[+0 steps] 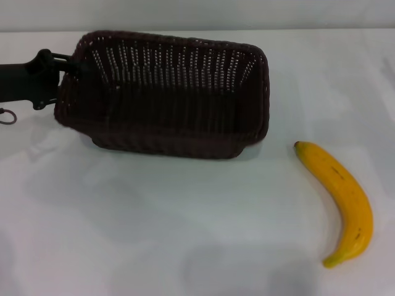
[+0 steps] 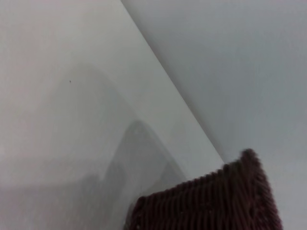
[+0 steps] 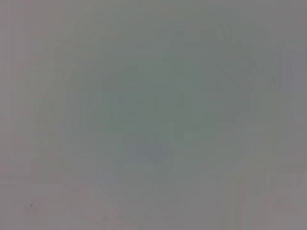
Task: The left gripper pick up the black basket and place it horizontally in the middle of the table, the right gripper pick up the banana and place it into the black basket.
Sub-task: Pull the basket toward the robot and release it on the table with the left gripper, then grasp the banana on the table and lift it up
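While left claw (image 1: pixel 69 61) lets go of black basket (image 1: pixel 170 92) (tilted), banana (image 1: pixel 341 198) lies apart.

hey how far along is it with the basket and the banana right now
Done: nothing finished yet. In hand: the left gripper is at the left end rim of the black basket, which sits tilted toward the far left of the table, and it is being let go. Left: setting the basket level in the middle, then the banana, which lies untouched on the table to the basket's right. The right gripper is out of view.
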Controlling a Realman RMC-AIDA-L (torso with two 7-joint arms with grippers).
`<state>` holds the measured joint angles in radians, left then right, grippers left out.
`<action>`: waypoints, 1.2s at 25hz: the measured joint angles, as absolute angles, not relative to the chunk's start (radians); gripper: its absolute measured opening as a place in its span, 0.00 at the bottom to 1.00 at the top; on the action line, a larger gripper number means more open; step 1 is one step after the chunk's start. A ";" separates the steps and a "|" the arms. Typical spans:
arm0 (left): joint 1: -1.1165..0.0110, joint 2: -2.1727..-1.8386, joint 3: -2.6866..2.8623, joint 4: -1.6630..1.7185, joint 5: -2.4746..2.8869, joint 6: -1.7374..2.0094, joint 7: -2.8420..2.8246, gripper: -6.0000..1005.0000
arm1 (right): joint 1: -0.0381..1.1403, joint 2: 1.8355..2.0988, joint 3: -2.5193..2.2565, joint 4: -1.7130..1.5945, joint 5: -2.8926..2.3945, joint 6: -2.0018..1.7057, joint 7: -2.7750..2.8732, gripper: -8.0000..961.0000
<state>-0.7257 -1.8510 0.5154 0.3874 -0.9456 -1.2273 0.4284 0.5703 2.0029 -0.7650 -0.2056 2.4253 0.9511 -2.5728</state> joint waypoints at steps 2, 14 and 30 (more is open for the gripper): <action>-0.726 -1.855 0.515 0.386 -0.945 -1.225 0.429 0.31 | 0.572 2.008 -0.762 -0.206 2.425 0.951 -2.577 0.88; -0.713 -1.869 0.516 0.386 -0.945 -1.260 0.419 0.40 | 0.583 2.011 -0.756 -0.202 2.425 0.943 -2.583 0.88; -0.497 -1.923 0.508 0.498 -1.267 -1.353 0.658 0.84 | 0.577 2.014 -0.753 -0.219 2.425 0.953 -2.577 0.88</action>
<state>-0.4967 -1.9229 0.5077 0.4983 -1.2675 -1.3535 0.6584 0.5772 2.0141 -0.7531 -0.2191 2.4251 0.9525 -2.5771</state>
